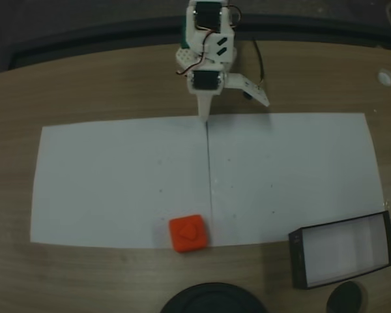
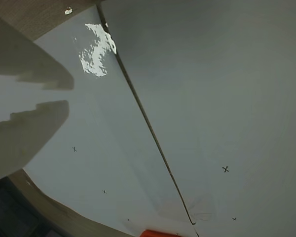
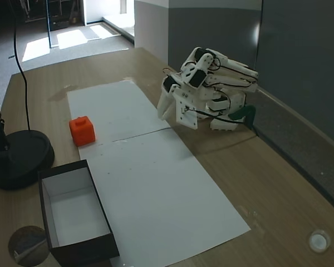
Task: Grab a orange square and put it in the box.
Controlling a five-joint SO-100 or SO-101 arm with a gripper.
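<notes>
The orange square lies on the white paper near the table's front edge in a fixed view, well apart from the arm. It is a chunky orange block with a bump on top, and a sliver of the same block peeks in at the bottom of the wrist view. The box, black-walled with a white bottom, sits to the block's right; its front wall faces the other fixed camera. My gripper hovers at the paper's far edge, folded close to the arm's base, open and with nothing between its fingers.
Two white paper sheets cover the middle of the wooden table. A large black round base with a pole stands near the block, and a small dark disc lies next to the box. A white cap sits far off.
</notes>
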